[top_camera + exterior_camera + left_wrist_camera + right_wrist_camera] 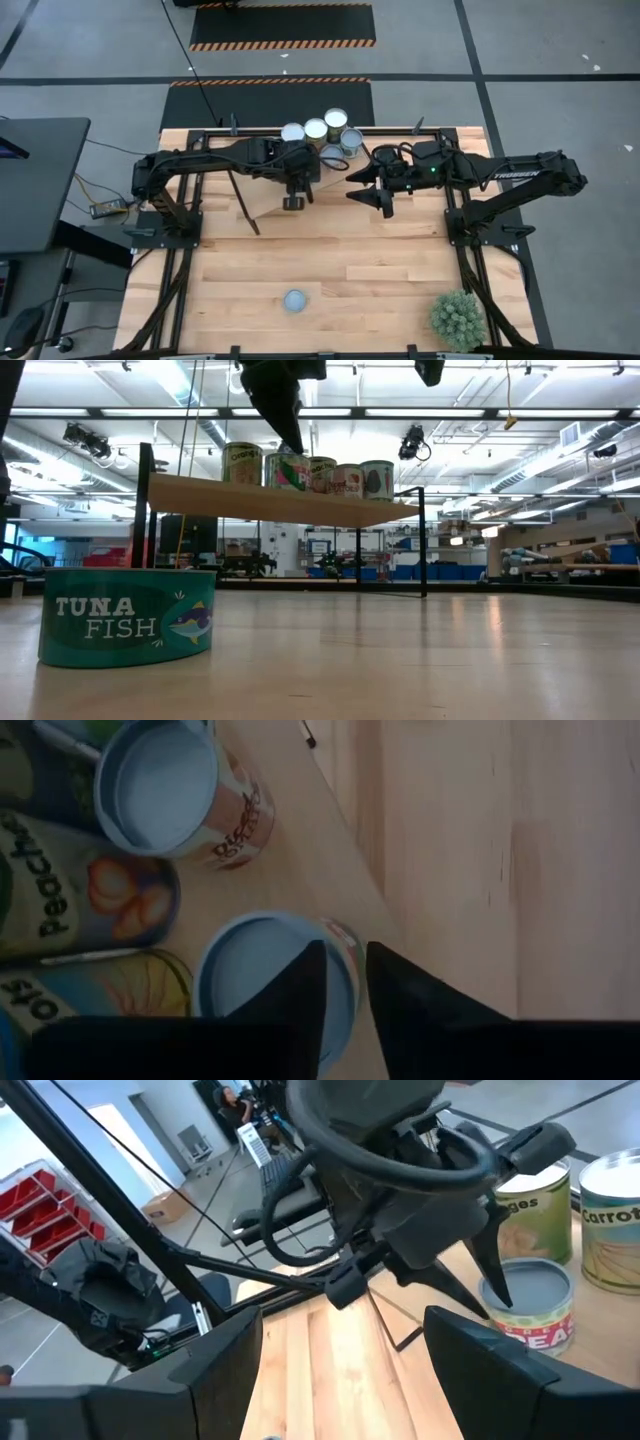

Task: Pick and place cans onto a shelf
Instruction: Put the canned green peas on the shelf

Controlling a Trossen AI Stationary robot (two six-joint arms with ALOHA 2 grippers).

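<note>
My left claw [345,995] hangs over the shelf [270,205] near the counter's [380,270] far edge, its two dark fingers drawn almost together with only a thin slit between them, gripping nothing. Directly beneath it stands a can with a dull blue-grey top [270,975]. Beside that one on the shelf board are a can lettered "Peache…" [75,895] with an orange fruit picture, and another blue-topped can [170,785] with red writing I cannot make out.

My right claw [370,192] hovers just off the shelf's end, fingers spread apart and empty. Its wrist view catches a can marked "Carrots" [610,1220], a pale can whose label ends in "ges" [535,1215], and a low blue-topped can with a red band reading "EA" [530,1305] (the remaining letters are cut off).

From above, five cans cluster at the shelf's far end [322,135]. A single flat teal can reading "TUNA FISH" [128,615], with a fish drawing, sits alone by the counter's near edge. A green spiky plant [458,318] occupies the near right corner.
</note>
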